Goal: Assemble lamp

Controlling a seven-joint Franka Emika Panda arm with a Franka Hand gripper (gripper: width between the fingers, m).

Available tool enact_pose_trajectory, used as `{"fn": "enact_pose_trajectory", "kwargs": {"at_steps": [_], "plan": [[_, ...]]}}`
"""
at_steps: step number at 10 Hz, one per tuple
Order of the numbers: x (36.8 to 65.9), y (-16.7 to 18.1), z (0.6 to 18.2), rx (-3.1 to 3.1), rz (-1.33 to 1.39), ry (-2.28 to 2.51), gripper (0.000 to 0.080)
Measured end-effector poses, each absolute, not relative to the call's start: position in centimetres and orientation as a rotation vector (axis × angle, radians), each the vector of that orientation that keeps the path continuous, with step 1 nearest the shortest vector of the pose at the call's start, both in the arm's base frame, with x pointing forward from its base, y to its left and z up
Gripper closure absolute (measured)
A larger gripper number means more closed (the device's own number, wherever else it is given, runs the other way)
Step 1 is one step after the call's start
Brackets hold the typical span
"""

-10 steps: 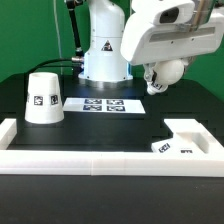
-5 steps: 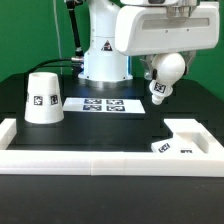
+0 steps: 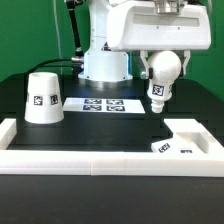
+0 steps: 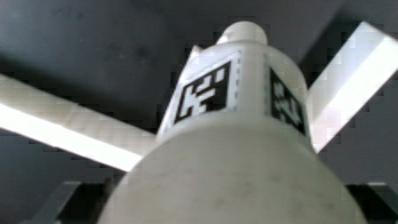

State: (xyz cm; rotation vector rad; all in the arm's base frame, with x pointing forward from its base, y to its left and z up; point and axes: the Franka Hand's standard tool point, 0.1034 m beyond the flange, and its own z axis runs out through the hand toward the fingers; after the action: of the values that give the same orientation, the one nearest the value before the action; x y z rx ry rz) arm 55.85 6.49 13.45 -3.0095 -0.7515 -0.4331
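My gripper (image 3: 163, 58) is shut on the round bulb (image 3: 161, 75) and holds it in the air, neck down, above the table at the exterior view's right. In the wrist view the bulb (image 4: 231, 130) fills the frame, its tagged neck pointing away; the fingers show only as dark edges beside it. The low angular base (image 3: 176, 140) lies on the table at the exterior view's right, just behind the white front rail, below and a little nearer than the bulb. The truncated-cone shade (image 3: 42, 97) stands on the table at the exterior view's left.
The marker board (image 3: 100, 103) lies flat in the middle of the black table. A white rail (image 3: 100, 158) runs along the front with short side walls. The robot's white base (image 3: 103, 55) stands at the back.
The gripper has turned the bulb from a tilt to nearly upright, neck down, and moved it slightly toward the exterior view's left. Shade and base have not moved.
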Motion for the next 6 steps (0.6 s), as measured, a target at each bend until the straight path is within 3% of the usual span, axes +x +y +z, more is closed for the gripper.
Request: {"fn": "enact_pose_trajectory", "kwargs": {"at_steps": [2,6], "plan": [[56.8,7.0,14.5,-3.003,-0.472,-0.764,0.0223],[57.5,7.0,14.5,-2.994,-0.482,-0.809,0.0223]]}}
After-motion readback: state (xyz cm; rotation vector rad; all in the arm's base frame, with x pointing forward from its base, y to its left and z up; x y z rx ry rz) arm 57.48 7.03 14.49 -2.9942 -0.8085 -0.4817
